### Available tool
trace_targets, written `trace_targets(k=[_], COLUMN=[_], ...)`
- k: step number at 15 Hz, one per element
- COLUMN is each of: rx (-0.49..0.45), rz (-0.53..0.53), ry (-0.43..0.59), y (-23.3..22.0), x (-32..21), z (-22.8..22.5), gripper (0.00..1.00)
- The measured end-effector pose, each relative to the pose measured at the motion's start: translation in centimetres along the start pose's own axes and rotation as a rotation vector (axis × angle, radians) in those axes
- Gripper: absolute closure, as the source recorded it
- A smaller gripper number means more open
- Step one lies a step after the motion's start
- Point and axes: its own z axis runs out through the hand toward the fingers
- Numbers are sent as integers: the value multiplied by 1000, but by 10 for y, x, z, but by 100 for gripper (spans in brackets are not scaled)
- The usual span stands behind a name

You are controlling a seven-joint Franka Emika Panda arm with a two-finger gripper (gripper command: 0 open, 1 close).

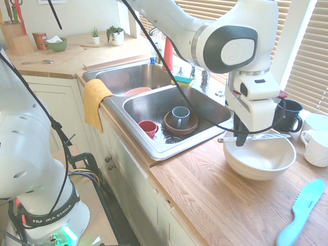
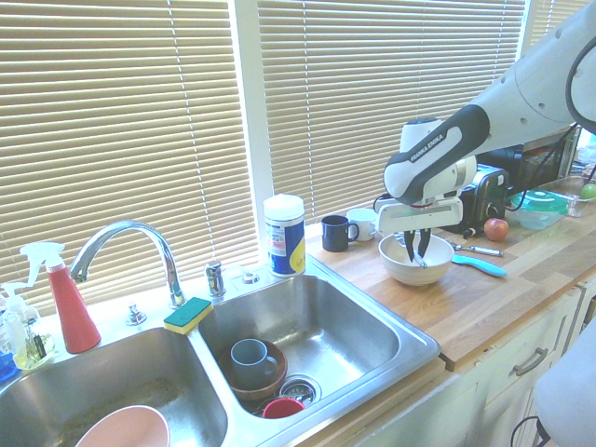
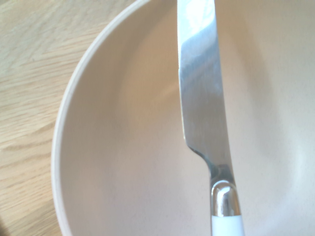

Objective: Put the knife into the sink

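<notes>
Kitchen counter (image 1: 205, 179), pale wood, slatted blinds (image 1: 236, 13) behind; contents as seen from the first exterior view, left to right. Spoon (image 1: 38, 62), metal, one. Green bowl (image 1: 57, 45), holding something white. Towel (image 1: 96, 102), yellow, draped at the edge of the sink (image 1: 167, 155), a steel double basin. Within its nearer basin: red cup (image 1: 148, 128); blue-grey mug (image 1: 180, 117), seated in a brown bowl (image 1: 187, 129). Sponge (image 1: 182, 81), green and yellow (on the ledge near the tap).

Gripper (image 1: 241, 141), its two fingers clenched on the knife (image 1: 270, 137): pale handle on the sink side of them, silver blade reaching away over the white bowl (image 1: 262, 166). Arm (image 1: 225, 46) arched above the sink, wrist bent so the gripper points down at the bowl.

Dark mug (image 1: 290, 115), one; white mug (image 1: 316, 148), beside the bowl. Teal knife (image 1: 302, 210), broad, flat on the wood.
</notes>
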Motion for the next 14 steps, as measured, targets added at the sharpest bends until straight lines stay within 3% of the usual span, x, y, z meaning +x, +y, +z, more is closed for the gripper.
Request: trace_targets(k=[3, 5, 8, 10, 14], rx=[37, 85, 129, 127, 125], rz=[-6, -39, -154, -246, -363], ry=[1, 2, -1, -4, -22], y=[-1, -8, -33, -52, -65], x=[-1, -13, -74, -133, -229], z=[-17, -53, -95, -94, -41], gripper=[100, 100, 100, 100, 100])
